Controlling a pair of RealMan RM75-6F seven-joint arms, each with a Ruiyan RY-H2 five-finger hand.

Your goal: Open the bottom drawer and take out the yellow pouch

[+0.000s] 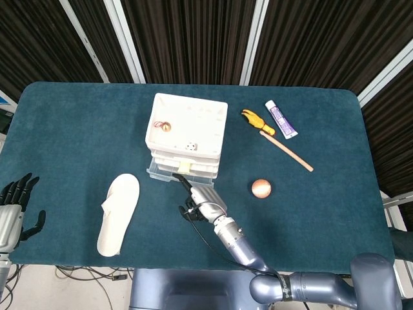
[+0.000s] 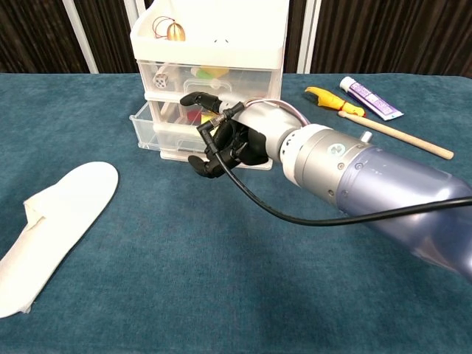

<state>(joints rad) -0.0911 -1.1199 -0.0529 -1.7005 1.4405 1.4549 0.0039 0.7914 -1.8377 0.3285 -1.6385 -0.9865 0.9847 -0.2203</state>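
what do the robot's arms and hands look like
The right arm is a smooth blue-grey tube ending in a silver cylindrical wrist with a small green ring mark. A black cable loops beneath it to the black-fingered right hand. The left hand has black fingers on a silver-grey palm.
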